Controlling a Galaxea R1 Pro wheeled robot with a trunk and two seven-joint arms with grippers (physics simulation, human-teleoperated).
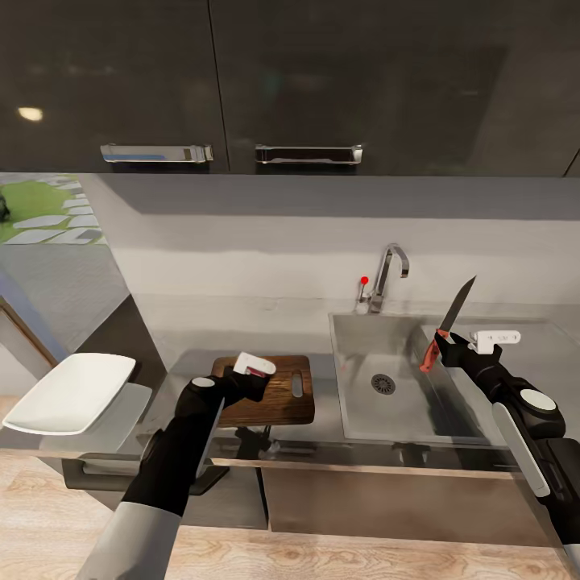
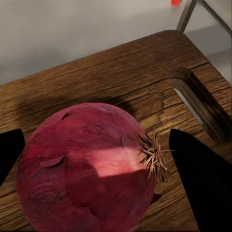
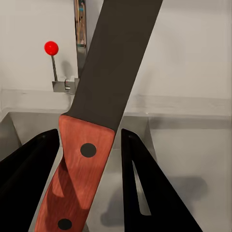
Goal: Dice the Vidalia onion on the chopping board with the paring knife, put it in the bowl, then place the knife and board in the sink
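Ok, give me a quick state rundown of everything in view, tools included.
onion: whole, uncut, resting on the board between the left tool's fingers
chopping board: flat on the countertop, beside the sink
paring knife: held above the sink, blade pointing up
sink: basin empty
bowl: empty, left of the board
left tool: around the onion, grip unclear
right tool: shut on the knife handle

One onion (image 2: pixel 84 169), one paring knife (image 1: pixel 449 322), one bowl (image 1: pixel 72 392).
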